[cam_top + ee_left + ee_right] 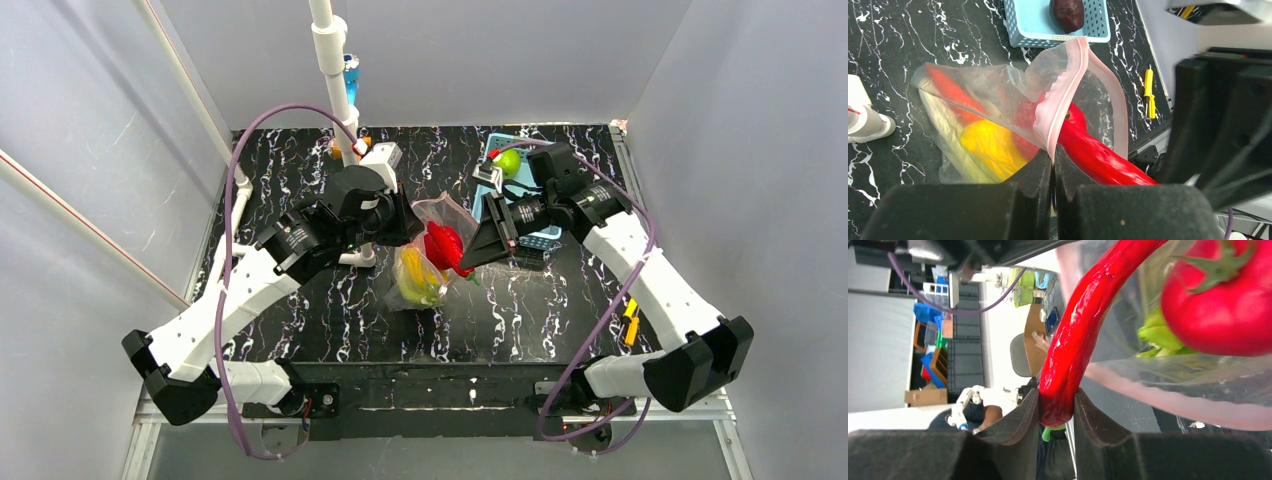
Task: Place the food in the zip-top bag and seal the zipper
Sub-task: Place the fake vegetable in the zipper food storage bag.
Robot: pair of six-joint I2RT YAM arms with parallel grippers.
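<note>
The zip-top bag [998, 90] lies mid-table with its mouth lifted. My left gripper [1053, 157] is shut on the pink zipper [1058, 95], holding the mouth up. Inside the bag are a yellow fruit [990, 145], a pale leek [948, 130], an orange carrot [948, 87] and a red tomato [1223, 305]. My right gripper [1056, 407] is shut on the stem end of the red chilli [1073, 340], whose tip reaches into the bag's mouth. From above, the bag [447, 208] sits between both grippers, with the tomato [440, 245] at its mouth.
A light-blue basket [520, 140] stands at the back right, holding a green fruit [508, 162] and a dark maroon fruit [1067, 14]. A white pole [335, 60] rises at the back centre. Yellow-handled tools [630, 322] lie by the table's right edge.
</note>
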